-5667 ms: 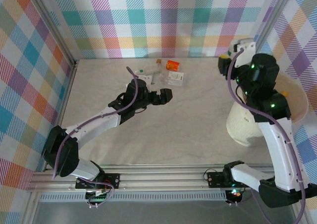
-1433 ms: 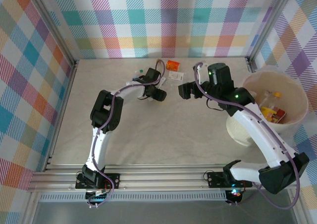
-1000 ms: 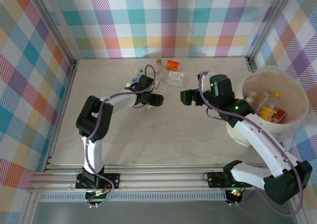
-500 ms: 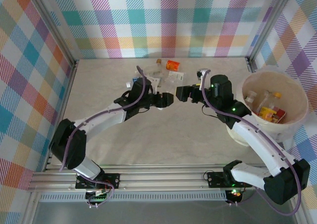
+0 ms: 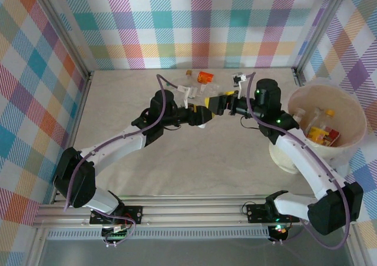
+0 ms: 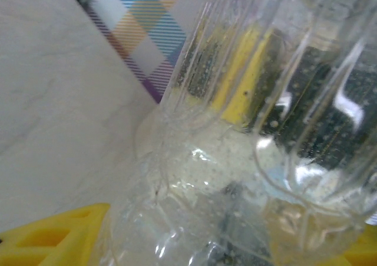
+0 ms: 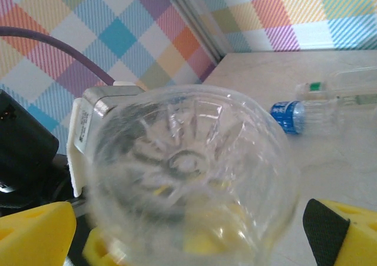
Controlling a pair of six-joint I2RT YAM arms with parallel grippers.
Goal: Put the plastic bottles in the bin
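Observation:
A clear plastic bottle fills the left wrist view, and my left gripper is shut on it above the middle of the table. Its round base faces the right wrist camera and sits between the wide-apart yellow fingers of my open right gripper. The two grippers meet nose to nose. At the right stands the cream bin with several bottles inside. On the table at the back lie an orange-labelled bottle and a clear one.
A blue-capped bottle lies on the table beyond the right gripper, beside another clear one. Checked walls enclose the back and both sides. The metal rail with the arm bases runs along the near edge.
My left arm has swung right with the clear bottle. The right gripper has come left to meet it, and the bottle's base now sits between its open fingers.

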